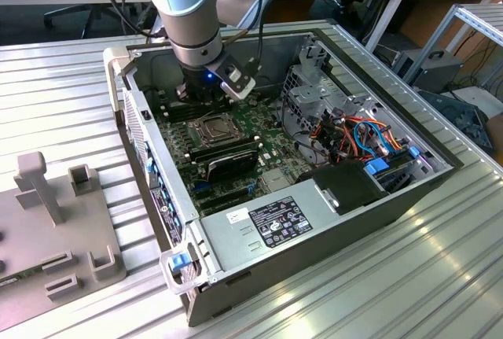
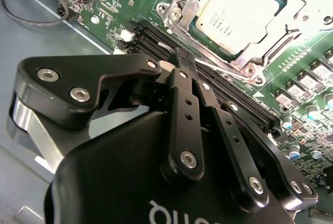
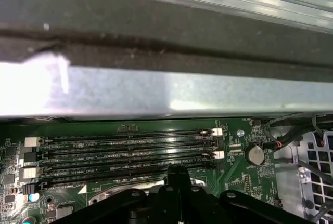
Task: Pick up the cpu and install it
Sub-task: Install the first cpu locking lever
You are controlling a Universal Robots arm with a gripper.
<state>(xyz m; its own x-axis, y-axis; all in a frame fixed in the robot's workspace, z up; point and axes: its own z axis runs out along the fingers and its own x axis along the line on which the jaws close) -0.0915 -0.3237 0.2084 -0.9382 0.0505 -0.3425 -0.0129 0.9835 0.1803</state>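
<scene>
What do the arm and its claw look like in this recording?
The arm has a pale blue joint cap on silver-grey tubes, with a small blue light near the wrist and black cables trailing behind. The claw is matte black, built of linked bars fastened by silver screws, with white lettering on its body.

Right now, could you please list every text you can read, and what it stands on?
Power supply label: print too small to read.
Cpu: faint print, not legible.
Gripper: white letters, cut off.
Board by the memory slots: tiny white print, unreadable.
No text reads clearly.
</scene>
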